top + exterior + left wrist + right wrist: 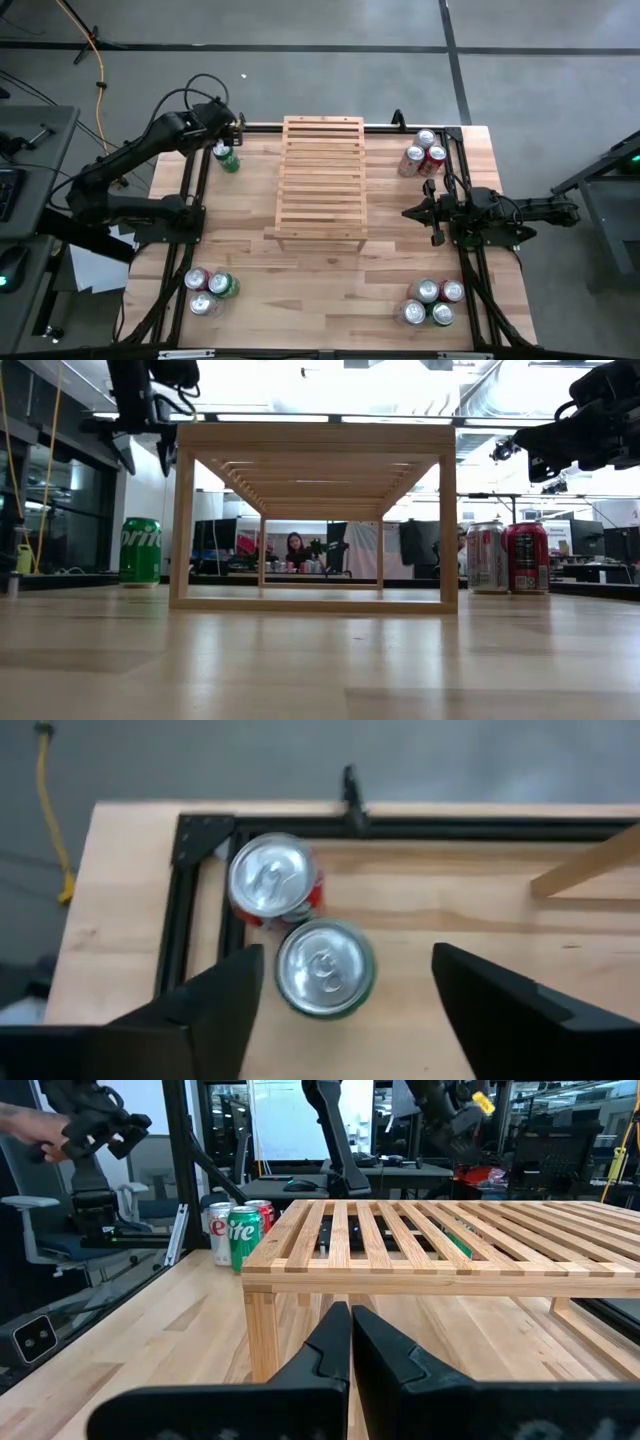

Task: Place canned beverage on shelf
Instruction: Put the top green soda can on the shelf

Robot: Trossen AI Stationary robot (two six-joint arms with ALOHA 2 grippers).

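Observation:
A green Sprite can stands upright on the table at its far left corner, right next to a red can. My left gripper is open and hovers above them, pointing down, with one finger on either side of the green can's top and touching nothing. In the low view this gripper is well above the green can. The wooden slatted shelf stands on its legs at the table's far middle. My right gripper is shut and empty, right of the shelf.
Three more clusters of cans stand on the table: far right, near left and near right. A black metal frame runs along the table edges beside the left cans. Bare tabletop lies in front of the shelf.

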